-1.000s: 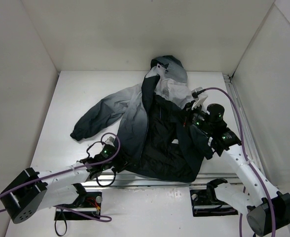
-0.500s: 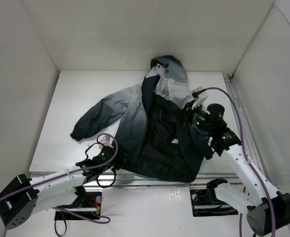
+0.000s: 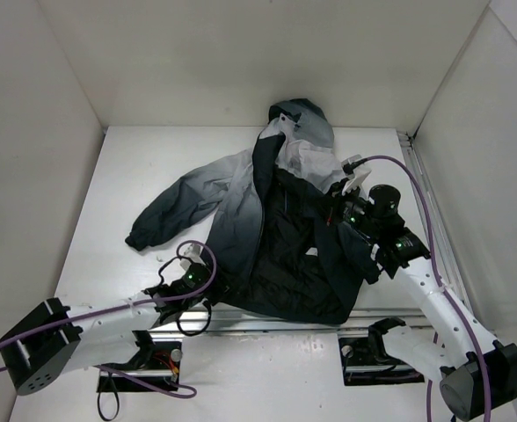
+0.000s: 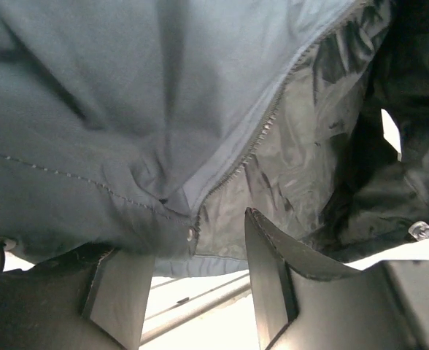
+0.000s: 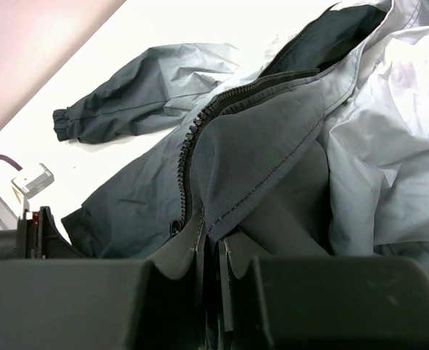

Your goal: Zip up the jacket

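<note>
The jacket point(image 3: 285, 237) needs our released left pincer point(image 4: 192, 259) centred on the zipper end point(image 4: 198, 213), lower frame, while the right pincer point(image 5: 211, 251) clamps its fabric.

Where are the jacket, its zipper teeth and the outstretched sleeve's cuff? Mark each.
thin grey-to-charcoal hooded jacket point(image 3: 236, 209): top external view, on its grey front panel.
dark zipper teeth point(image 4: 262, 131): left wrist view, middle of the row.
gathered charcoal cuff point(image 3: 140, 239): top external view, sleeve end.
</note>
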You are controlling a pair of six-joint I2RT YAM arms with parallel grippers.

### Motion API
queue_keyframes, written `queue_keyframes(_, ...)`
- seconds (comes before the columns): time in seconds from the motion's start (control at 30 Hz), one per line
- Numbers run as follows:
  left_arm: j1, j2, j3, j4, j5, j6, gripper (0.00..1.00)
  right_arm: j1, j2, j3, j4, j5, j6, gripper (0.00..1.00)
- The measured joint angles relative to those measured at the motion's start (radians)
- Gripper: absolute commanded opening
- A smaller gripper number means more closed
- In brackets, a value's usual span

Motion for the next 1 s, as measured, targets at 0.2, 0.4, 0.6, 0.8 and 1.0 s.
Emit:
queue_keyframes(0.2, -0.006, 0.074, -0.007, 0.077, -0.014, -0.016, 0.45, 0.000, 0.000, -0.007, 0.014, -0.011, 0.010, 0.00)
queue_keyframes(0.4, -0.006, 0.115, -0.008, 0.134, -0.021, -0.022, 0.35, 0.000, 0.000, -0.014, 0.020, -0.018, 0.017, 0.00)
queue_keyframes(0.6, -0.006, 0.125, -0.009, 0.188, -0.036, -0.015, 0.00, 0.000, -0.001, -0.016, 0.023, -0.023, 0.021, 0.00)
queue_keyframes(0.8, -0.007, 0.127, -0.011, 0.269, -0.056, 0.005, 0.00, 0.000, -0.001, -0.016, 0.031, -0.036, 0.041, 0.00)
queue_keyframes(1.0, -0.007, 0.128, -0.063, 0.509, -0.126, 0.076, 0.00, -0.006, -0.001, -0.016, 0.035, -0.076, 0.100, 0.00)
